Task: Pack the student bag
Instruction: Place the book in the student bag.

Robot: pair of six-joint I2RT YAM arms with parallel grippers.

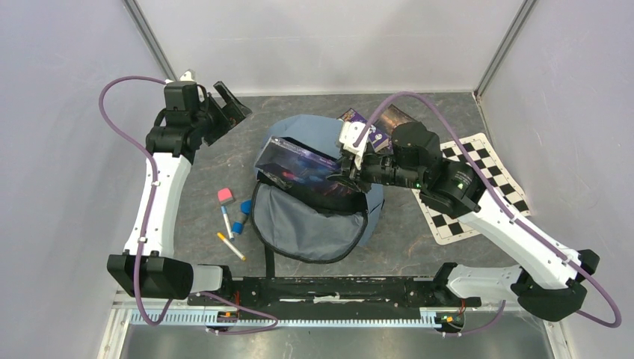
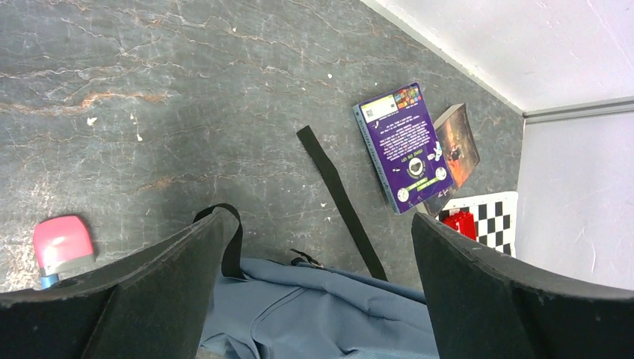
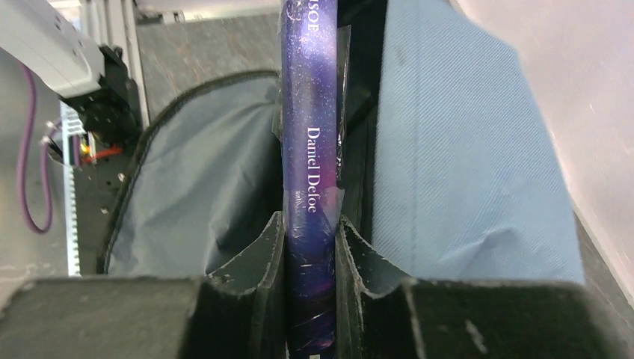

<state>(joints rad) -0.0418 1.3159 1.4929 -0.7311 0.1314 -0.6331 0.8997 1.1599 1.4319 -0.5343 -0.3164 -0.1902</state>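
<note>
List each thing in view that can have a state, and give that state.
student bag, unzipped, flap folded toward the arms
dark blue book, closed, on edge at the bag's opening
right hand, shut on the dark blue book
left hand, open, empty
purple book, closed, flat on the table
chessboard, laid out flat

Table (image 1: 441, 112): dark grey, marbled, scuffed top. Centre: student bag (image 1: 314, 224) lying flat, one black strap (image 2: 340, 198) trailing on the far side. Left of bag: pink eraser (image 1: 225, 196), two small blue pieces (image 1: 245, 206), two pens (image 1: 226, 223). Far right of bag: purple book (image 2: 402, 146) overlapping a darker book (image 2: 457, 146). Right: checkerboard mat (image 1: 451, 223).
</note>
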